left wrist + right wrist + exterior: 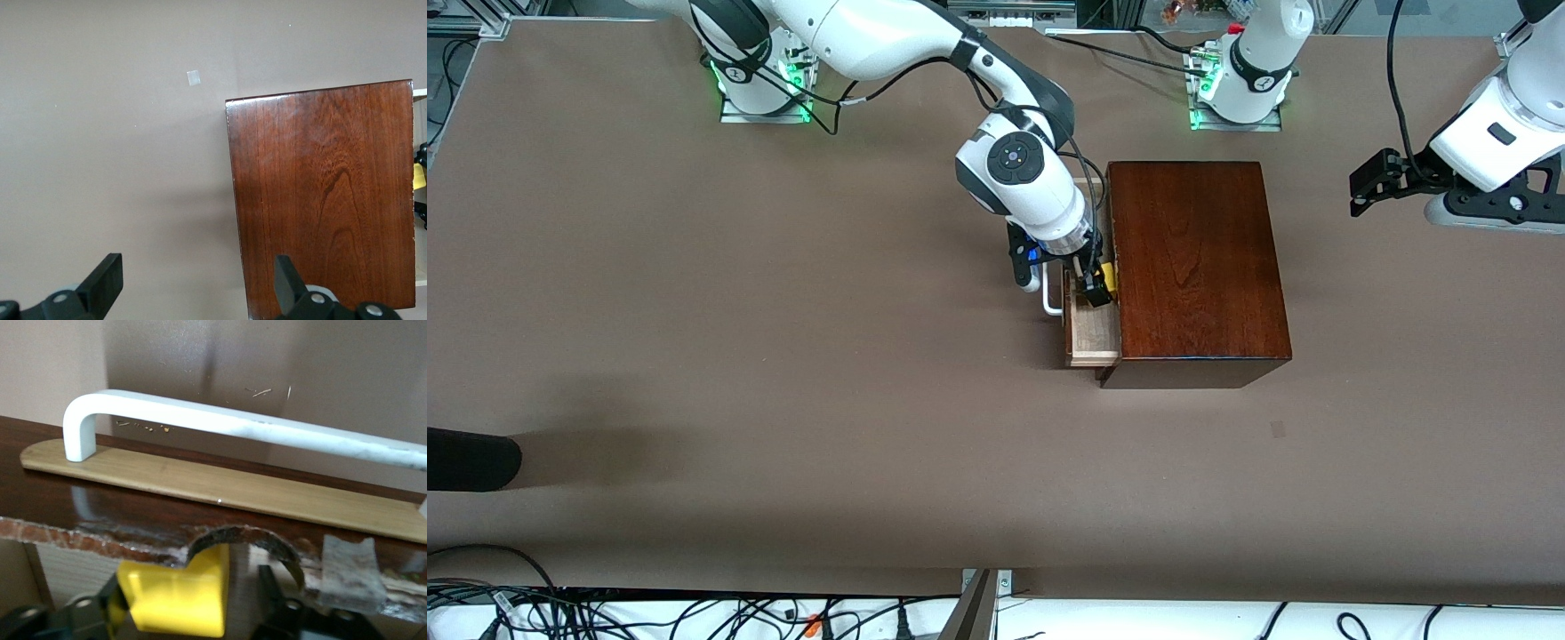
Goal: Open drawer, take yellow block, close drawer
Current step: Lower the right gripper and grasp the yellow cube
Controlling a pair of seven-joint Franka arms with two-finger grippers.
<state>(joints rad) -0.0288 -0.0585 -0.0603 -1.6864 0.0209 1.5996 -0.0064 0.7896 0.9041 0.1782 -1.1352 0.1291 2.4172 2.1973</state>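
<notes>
The glossy dark-brown wooden box (1192,267) stands mid-table. Its drawer (1094,340) is pulled open toward the right arm's end, with the pale tray and the white bar handle (1051,302) showing. My right gripper (1096,289) reaches down into the drawer and is starting to close around the yellow block (1107,274). In the right wrist view the block (177,597) sits between the fingers (110,600), just inside the dark drawer front (133,510) and the handle (233,423). My left gripper (1369,187) waits open in the air at the left arm's end. Its wrist view shows it (197,277) beside the box (327,200).
A small pale patch (1278,429) lies on the brown table nearer the front camera than the box. It also shows in the left wrist view (193,78). A dark object (471,458) pokes in at the right arm's end. Cables (694,613) run along the table's front edge.
</notes>
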